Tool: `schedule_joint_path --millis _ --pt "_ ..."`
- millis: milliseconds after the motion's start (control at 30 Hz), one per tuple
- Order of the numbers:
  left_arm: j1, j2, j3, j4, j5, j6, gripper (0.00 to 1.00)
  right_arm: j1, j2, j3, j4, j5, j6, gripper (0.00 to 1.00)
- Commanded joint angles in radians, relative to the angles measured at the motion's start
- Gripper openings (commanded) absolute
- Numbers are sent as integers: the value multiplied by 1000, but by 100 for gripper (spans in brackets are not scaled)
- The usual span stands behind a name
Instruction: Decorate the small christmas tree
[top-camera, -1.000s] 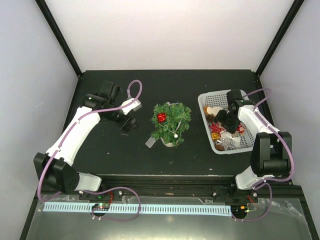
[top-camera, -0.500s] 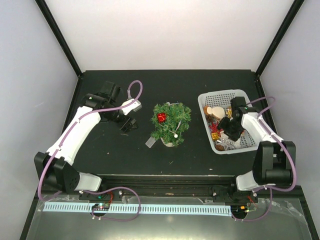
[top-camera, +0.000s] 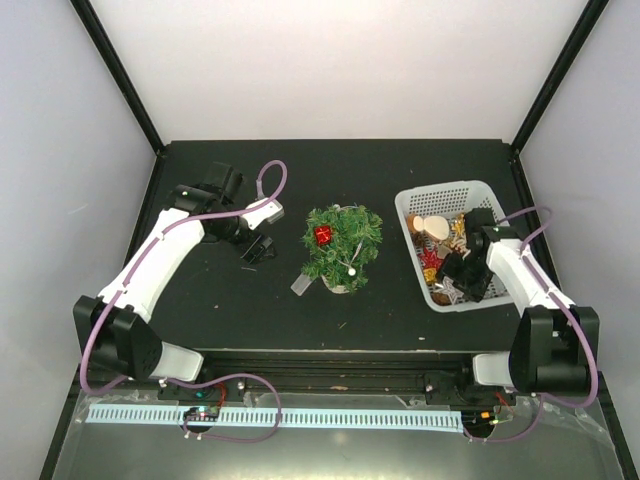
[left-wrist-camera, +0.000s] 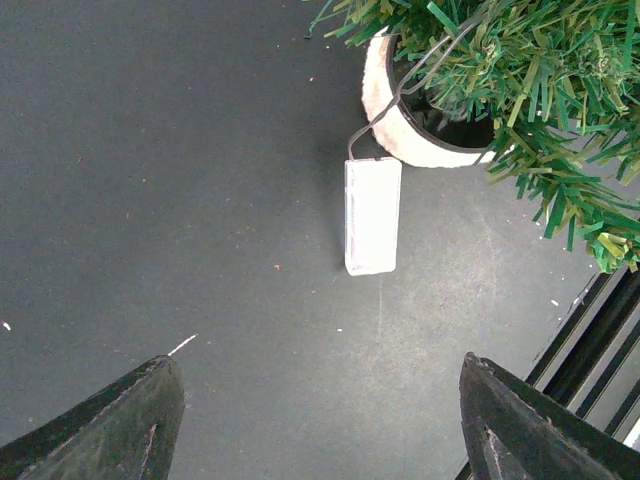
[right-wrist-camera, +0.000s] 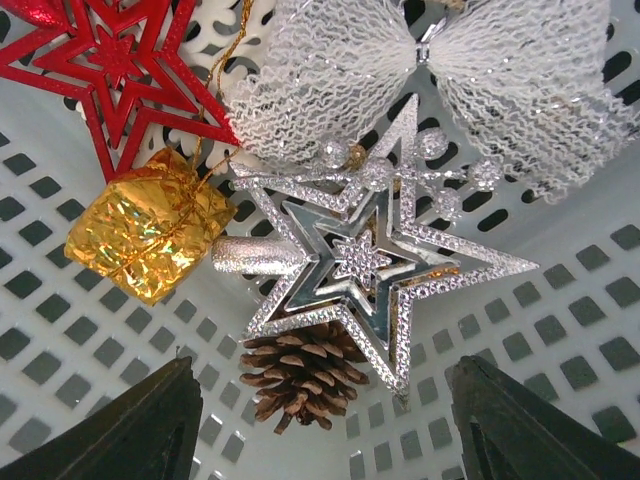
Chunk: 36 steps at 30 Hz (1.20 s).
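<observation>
The small christmas tree (top-camera: 343, 243) stands mid-table in its cream pot (left-wrist-camera: 400, 125), with a red gift ornament (top-camera: 323, 235) hanging on it. A white battery box (left-wrist-camera: 372, 215) on a wire lies beside the pot. My left gripper (top-camera: 258, 249) hovers open left of the tree, nothing between its fingers. My right gripper (top-camera: 458, 274) hangs open inside the white basket (top-camera: 415, 196), above a silver star (right-wrist-camera: 375, 258) and a pine cone (right-wrist-camera: 303, 375). Around them lie a gold gift (right-wrist-camera: 150, 238), a red star (right-wrist-camera: 125, 70) and a white mesh bow (right-wrist-camera: 430, 75).
The basket sits at the right of the black table (top-camera: 220, 300). A black frame rail (top-camera: 340, 362) runs along the near edge. Grey walls close in the left, right and back.
My right gripper has moved toward the near end of the basket and lowered over the ornaments. The left arm has stayed where it was.
</observation>
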<state>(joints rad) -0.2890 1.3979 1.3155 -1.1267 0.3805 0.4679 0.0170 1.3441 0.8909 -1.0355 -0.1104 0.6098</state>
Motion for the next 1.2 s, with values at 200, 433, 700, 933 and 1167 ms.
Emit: schedule_joint_path --millis 200,433,700,933,1167 --pt "11 12 5 28 33 19 76 35 16 -120 26 -35 -4 69" --pt "11 4 2 26 38 14 76 35 76 -143 94 -27 6 66" --pt "11 -3 2 28 37 8 76 35 111 -101 122 0 20 47" --pt "11 -4 4 27 35 6 76 35 79 -74 99 8 20 34" --pt "11 -4 5 26 37 9 76 35 53 -56 67 30 4 21"
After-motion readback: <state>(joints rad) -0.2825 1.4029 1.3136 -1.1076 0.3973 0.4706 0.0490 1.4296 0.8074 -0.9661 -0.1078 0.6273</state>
